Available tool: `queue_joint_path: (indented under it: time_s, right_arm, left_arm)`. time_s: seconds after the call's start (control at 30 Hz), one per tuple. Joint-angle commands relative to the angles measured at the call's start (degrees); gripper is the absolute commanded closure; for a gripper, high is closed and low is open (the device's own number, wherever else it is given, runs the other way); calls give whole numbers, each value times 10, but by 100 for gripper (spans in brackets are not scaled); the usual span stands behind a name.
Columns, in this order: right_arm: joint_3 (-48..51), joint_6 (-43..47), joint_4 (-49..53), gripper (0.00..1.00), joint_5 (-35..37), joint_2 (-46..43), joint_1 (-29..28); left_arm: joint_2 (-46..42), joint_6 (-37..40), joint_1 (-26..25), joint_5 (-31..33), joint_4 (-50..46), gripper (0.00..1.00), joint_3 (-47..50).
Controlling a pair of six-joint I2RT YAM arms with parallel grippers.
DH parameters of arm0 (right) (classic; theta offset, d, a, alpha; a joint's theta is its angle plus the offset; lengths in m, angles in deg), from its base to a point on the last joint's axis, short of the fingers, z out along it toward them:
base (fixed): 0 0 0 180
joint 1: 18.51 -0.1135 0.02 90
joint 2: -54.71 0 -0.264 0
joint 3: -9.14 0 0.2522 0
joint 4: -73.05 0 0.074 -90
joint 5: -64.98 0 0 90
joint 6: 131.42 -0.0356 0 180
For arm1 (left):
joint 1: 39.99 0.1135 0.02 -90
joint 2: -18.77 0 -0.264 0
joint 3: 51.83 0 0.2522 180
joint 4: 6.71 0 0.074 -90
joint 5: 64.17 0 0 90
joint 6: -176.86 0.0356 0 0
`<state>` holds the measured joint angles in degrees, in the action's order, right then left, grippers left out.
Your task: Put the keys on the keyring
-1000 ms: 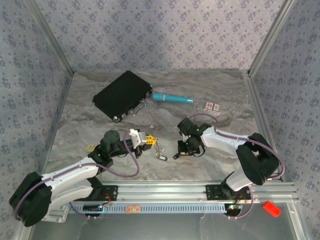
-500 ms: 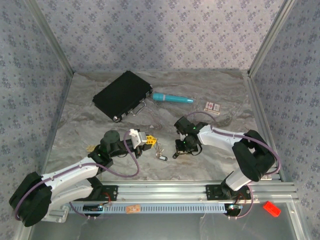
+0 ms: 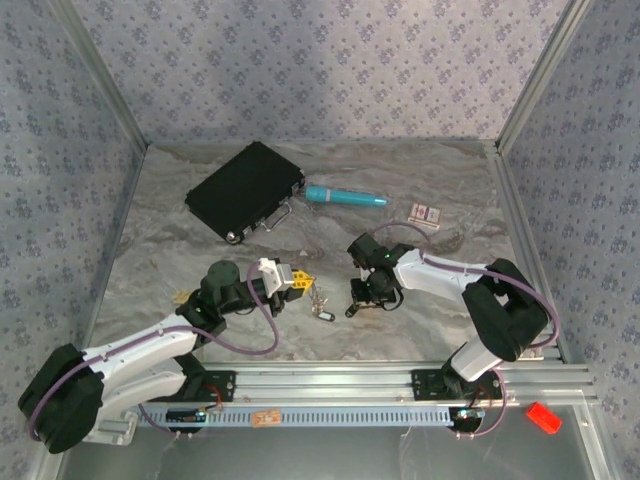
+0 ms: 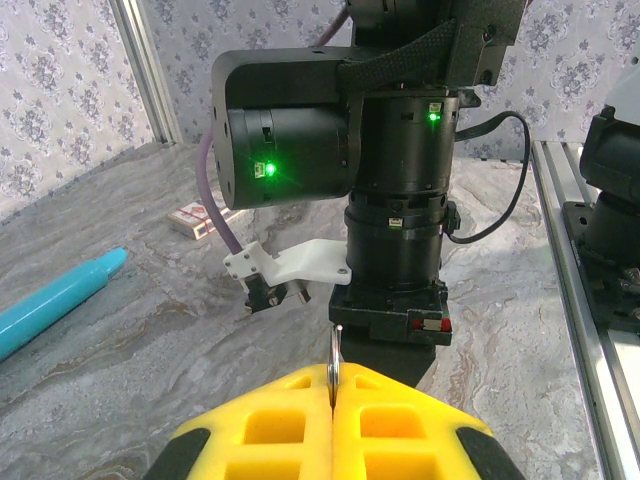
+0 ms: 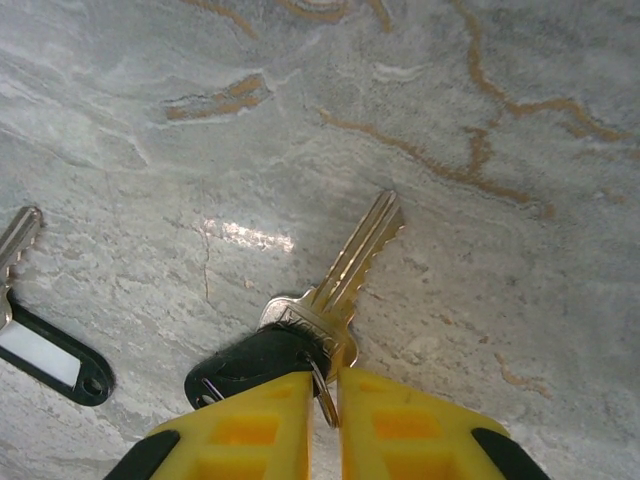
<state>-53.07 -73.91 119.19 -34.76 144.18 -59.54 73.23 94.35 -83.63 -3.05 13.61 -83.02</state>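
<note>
My left gripper [image 3: 300, 283] is shut on the keyring [image 4: 337, 358], a thin silvery loop seen edge-on between its yellow fingers [image 4: 400, 425]. A small bunch of keys with a black tag [image 3: 320, 306] lies just right of that gripper. My right gripper [image 3: 357, 308] points down at the table, its jaws a narrow gap apart. In front of it a brassy key with a dark head cover [image 5: 330, 290] lies flat on the marble. A small wire ring [image 5: 325, 395] on that key sits in the gap. Another key [image 5: 15, 240] and the black tag [image 5: 50, 355] lie to the left.
A black case [image 3: 245, 190] with a metal handle lies at the back left, a teal pen [image 3: 345, 197] beside it and a small card box [image 3: 425, 214] at the back right. The right arm's wrist [image 4: 400, 190] stands close ahead of my left fingers.
The right wrist has shifted a little to the left, and its jaws have parted slightly over the dark-headed key. The left arm has stayed still.
</note>
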Motion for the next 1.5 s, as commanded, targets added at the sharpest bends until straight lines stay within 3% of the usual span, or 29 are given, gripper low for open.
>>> queue_joint_path:
  time_s: [0.0,0.33,0.5,0.67,0.8,1.0,1.13,1.47]
  right_arm:
    - [-14,3,18,86,10,7,-5]
    - [-20,6,39,100,22,-1,-9]
    - [-42,28,76,100,89,-46,-34]
    - [-50,112,88,100,165,-127,-59]
    - [-35,212,42,100,197,-203,-72]
    - [14,374,-72,100,152,-296,-83]
    - [32,428,-101,100,58,-336,-82]
    - [14,392,-109,100,-134,-322,-53]
  left_arm:
    - [-5,9,-4,1,12,100,3]
    - [-7,10,-5,1,8,100,3]
    - [-13,11,-5,4,2,100,2]
    - [-14,10,-5,5,2,100,0]
    - [-13,9,-4,5,4,100,0]
    - [-14,9,-4,8,4,100,-1]
    - [-17,8,-4,9,0,100,-3]
    - [-14,12,-4,-8,4,100,-2]
